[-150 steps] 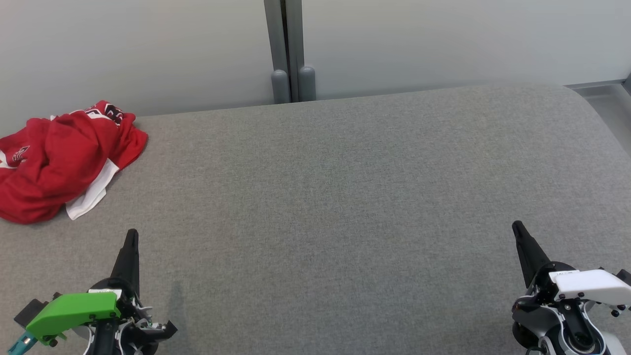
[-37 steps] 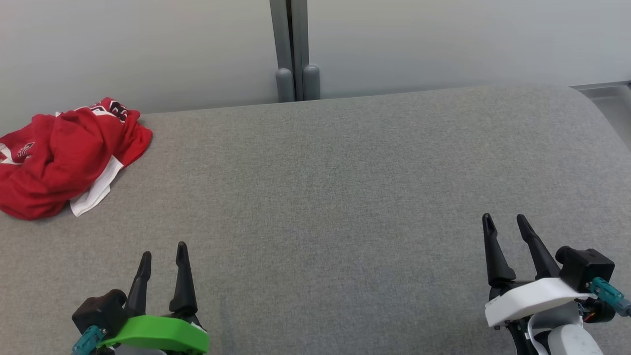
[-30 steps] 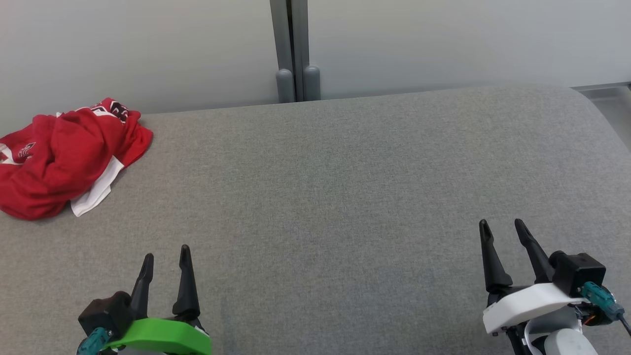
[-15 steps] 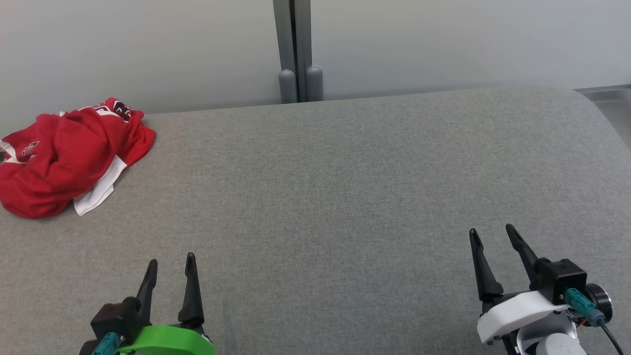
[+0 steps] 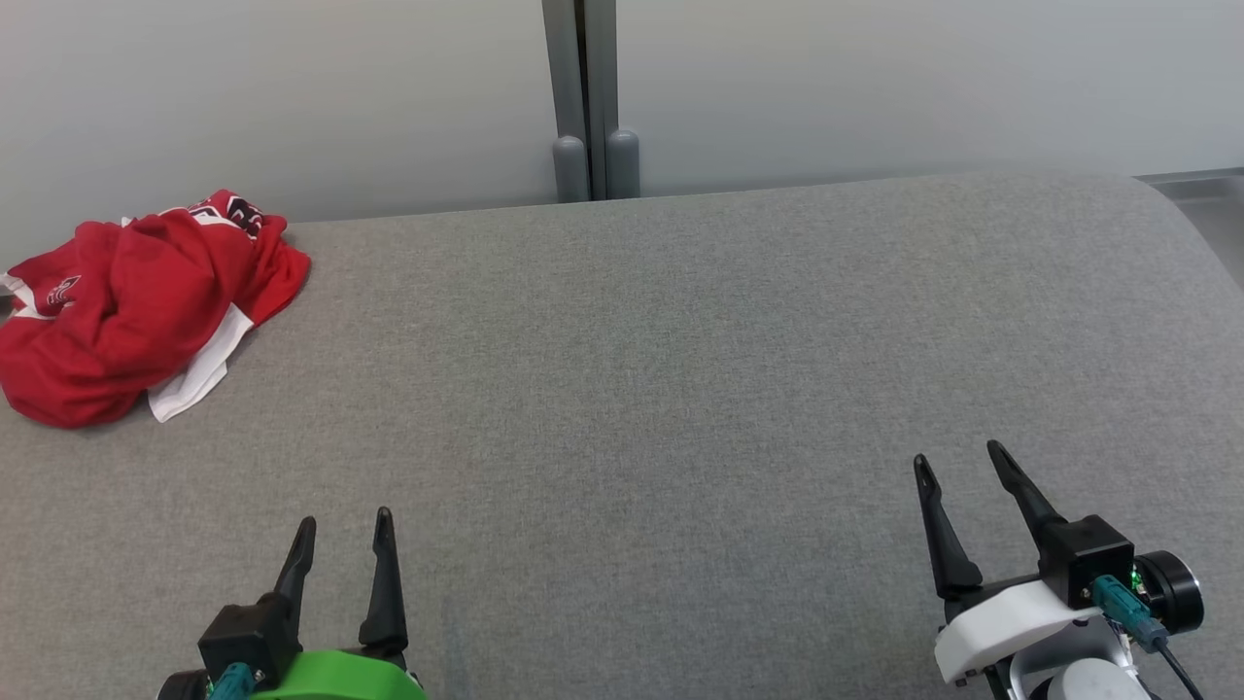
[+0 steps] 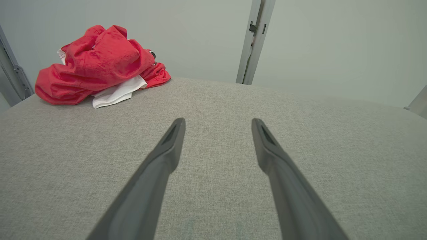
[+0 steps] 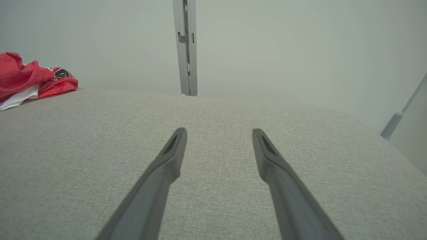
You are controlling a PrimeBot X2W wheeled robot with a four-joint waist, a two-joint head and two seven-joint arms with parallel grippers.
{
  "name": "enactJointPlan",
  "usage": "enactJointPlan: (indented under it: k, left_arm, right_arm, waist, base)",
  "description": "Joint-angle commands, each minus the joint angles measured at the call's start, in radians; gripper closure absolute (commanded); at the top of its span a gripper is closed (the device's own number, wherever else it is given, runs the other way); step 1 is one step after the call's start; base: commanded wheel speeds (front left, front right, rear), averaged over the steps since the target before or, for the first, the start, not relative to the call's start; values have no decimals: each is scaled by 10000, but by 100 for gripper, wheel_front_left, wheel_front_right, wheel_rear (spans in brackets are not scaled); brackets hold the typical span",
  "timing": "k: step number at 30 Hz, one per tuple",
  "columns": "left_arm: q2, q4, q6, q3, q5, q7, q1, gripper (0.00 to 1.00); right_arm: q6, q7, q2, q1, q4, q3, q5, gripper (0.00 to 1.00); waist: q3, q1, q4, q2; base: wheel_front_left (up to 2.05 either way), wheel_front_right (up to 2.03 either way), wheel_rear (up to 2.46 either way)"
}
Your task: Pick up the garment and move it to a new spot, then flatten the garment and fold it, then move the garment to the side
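Note:
The garment (image 5: 136,306) is a crumpled red and white heap at the far left of the grey padded table (image 5: 680,369). It also shows in the left wrist view as a red bundle (image 6: 96,63) and at the left edge of the right wrist view (image 7: 30,80). My left gripper (image 5: 345,525) hovers open near the front left, well short of the garment, nothing between its fingers (image 6: 166,150). My right gripper (image 5: 957,465) stands open at the front right, empty, far from the garment; in its own wrist view the right gripper (image 7: 218,133) shows two spread fingers.
A grey post (image 5: 588,97) rises behind the table's far edge, in front of a pale wall (image 5: 875,78). The table's right end curves away near a pale floor strip (image 5: 1205,194). A grey bar (image 6: 13,73) stands left of the garment.
Both grippers have drawn slightly back toward the near edge, both also turning a lot. The view has shifted slightly. The garment lies as before.

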Motion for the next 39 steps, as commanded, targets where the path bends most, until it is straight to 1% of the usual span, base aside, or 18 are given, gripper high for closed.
enactJointPlan:
  k: [1,18,23,27,29,39]
  left_arm:
    - [75,3,-4,-9,62,-68,110,0]
    - [73,40,55,16,-37,-59,111,0]
    - [74,64,52,-34,-56,-59,36,0]
    - [72,43,44,-5,-24,-59,-65,0]
    - [72,5,35,-27,3,-59,-127,0]
    - [69,-243,85,112,107,-59,-71,0]
  right_arm:
    - [0,-58,-56,6,2,16,-85,0]
    - [0,-58,-55,28,-92,9,49,0]
    - [0,-58,-53,46,-120,-55,60,0]
    - [1,-57,-52,87,-161,-97,56,0]
    - [1,-57,-50,133,-182,-153,52,0]
    - [-4,-57,-50,132,-181,-73,126,0]
  waist:
    - [0,0,3,0]
    - [28,0,4,0]
    - [32,0,151,0]
    - [27,0,501,0]
    - [21,0,803,0]
    - [3,0,2586,0]
  base:
    - [0,0,0]
    - [0,0,0]
    - [0,0,0]
    - [0,0,0]
    - [0,0,0]
    - [0,0,0]
